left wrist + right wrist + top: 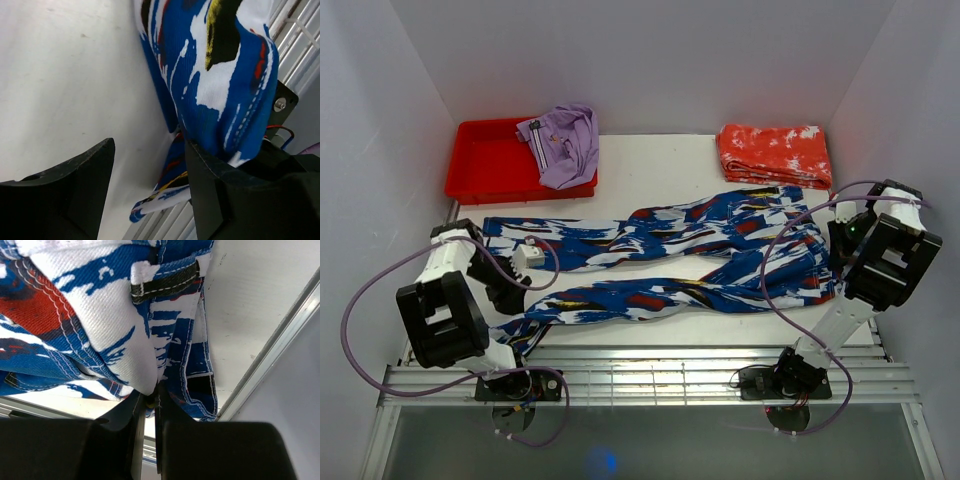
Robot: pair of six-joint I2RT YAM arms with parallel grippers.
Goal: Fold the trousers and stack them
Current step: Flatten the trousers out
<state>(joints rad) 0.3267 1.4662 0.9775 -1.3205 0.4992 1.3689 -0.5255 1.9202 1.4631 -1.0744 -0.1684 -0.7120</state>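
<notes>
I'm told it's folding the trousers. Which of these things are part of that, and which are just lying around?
In the job: trousers; right gripper, shut on their waist; left gripper, open by a leg end.
Lying about: lilac garment, draped over the red tray; folded orange-red garment.

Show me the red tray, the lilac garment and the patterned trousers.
red tray [485,165], top view, bare floor.
lilac garment [565,145], top view, its middle.
trousers [650,235], top view, upper leg.

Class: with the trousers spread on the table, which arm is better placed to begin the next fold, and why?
Probably the right. The right gripper is shut on the trousers at the waistband, ready to carry that end over. The left gripper is open beside a leg cuff, gripping nothing.
</notes>
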